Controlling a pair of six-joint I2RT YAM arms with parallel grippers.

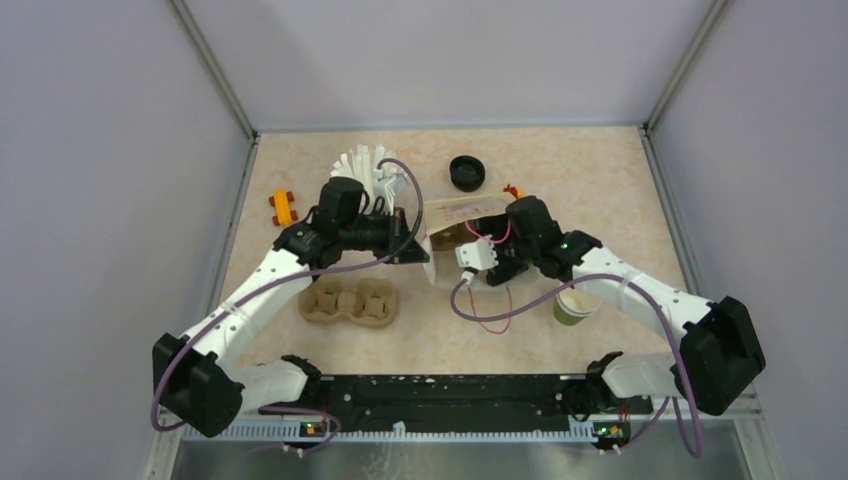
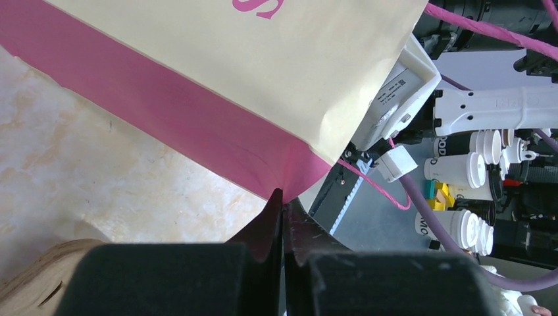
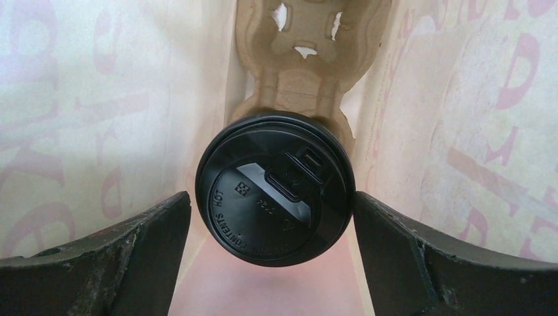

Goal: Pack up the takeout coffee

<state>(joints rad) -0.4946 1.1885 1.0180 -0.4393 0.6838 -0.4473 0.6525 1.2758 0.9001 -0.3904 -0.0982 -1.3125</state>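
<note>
The left gripper (image 2: 283, 205) had its tips pressed together on the top rim of a cream paper bag (image 2: 263, 59), at its pink side. Marbled table (image 2: 99, 178) lay to its left, and a purple cable (image 2: 428, 210) ran to its right.

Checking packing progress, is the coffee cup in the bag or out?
In. Right wrist view shows the lidded takeout coffee between the walls of the bag.

Takeout coffee (image 3: 275, 189) sides hidden from above (deep in bag (image 3: 460, 99)).
</note>
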